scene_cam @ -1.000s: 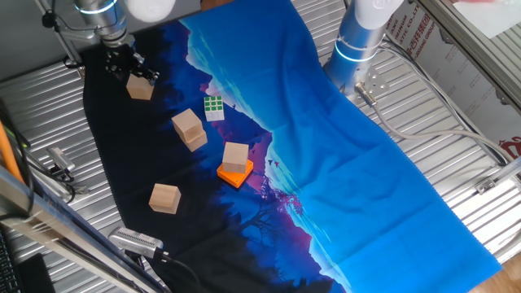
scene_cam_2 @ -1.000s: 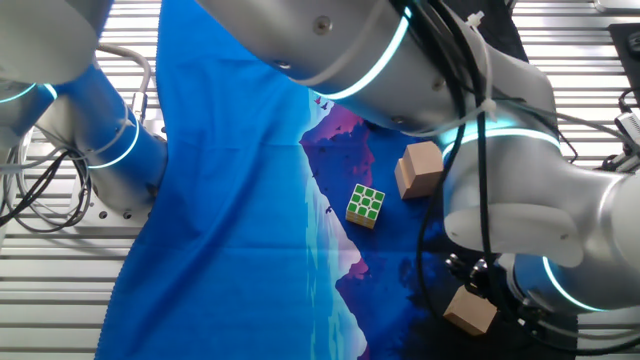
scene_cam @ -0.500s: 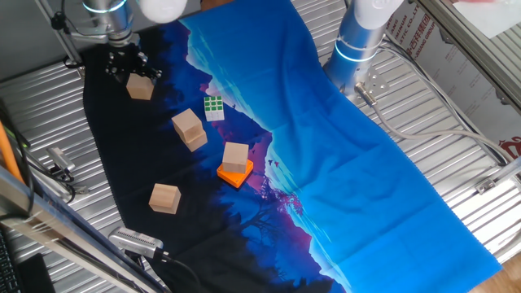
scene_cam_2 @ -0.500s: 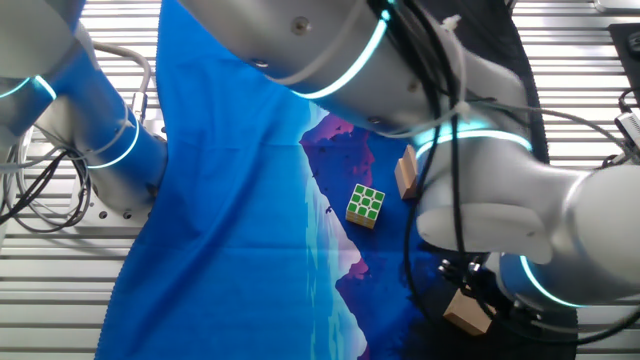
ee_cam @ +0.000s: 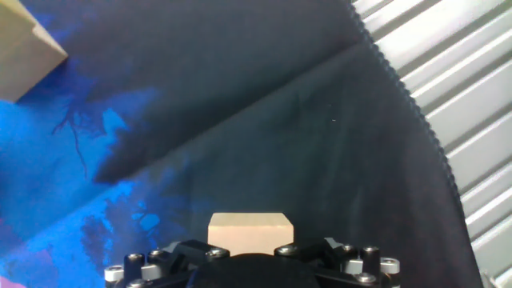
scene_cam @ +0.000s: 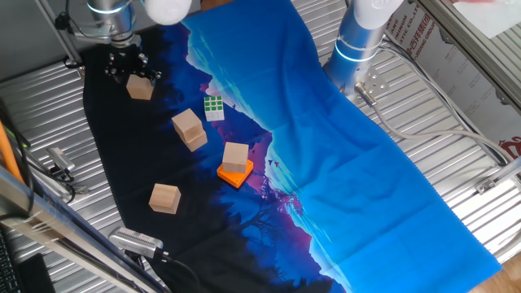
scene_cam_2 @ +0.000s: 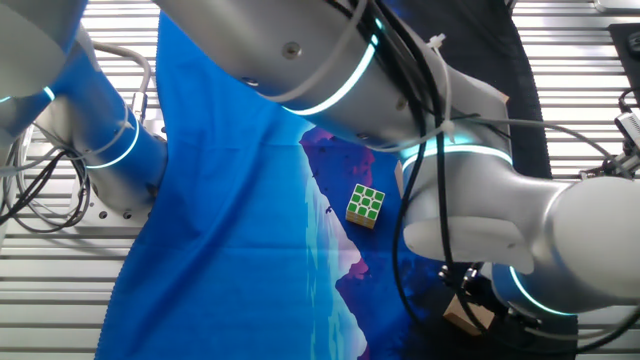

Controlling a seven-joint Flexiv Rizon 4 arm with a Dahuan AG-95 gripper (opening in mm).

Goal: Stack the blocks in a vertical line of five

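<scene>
My gripper point(scene_cam: 130, 70) hangs at the far left of the dark cloth, directly over a tan block point(scene_cam: 140, 88) that rests on the cloth. Its black fingers stand spread wider than the block. The hand view shows this block point(ee_cam: 250, 228) close below the gripper's base, and the other fixed view shows it point(scene_cam_2: 468, 316) under the wrist. Two more blocks are stacked point(scene_cam: 189, 129) mid-cloth. One block point(scene_cam: 235, 154) sits on the flat orange square point(scene_cam: 234, 173). Another block point(scene_cam: 164, 198) lies alone near the front. A further block corner point(ee_cam: 24, 48) shows in the hand view.
A green-and-white puzzle cube point(scene_cam: 213, 107) lies next to the stacked pair and also shows in the other fixed view point(scene_cam_2: 365, 204). The cloth's edge point(ee_cam: 416, 120) meets ribbed metal table left of the gripper. A second arm's base point(scene_cam: 358, 45) stands at the back.
The arm has turned slightly above the far-left block, now hiding the stacked pair in the other fixed view. The block under the gripper has not moved.
</scene>
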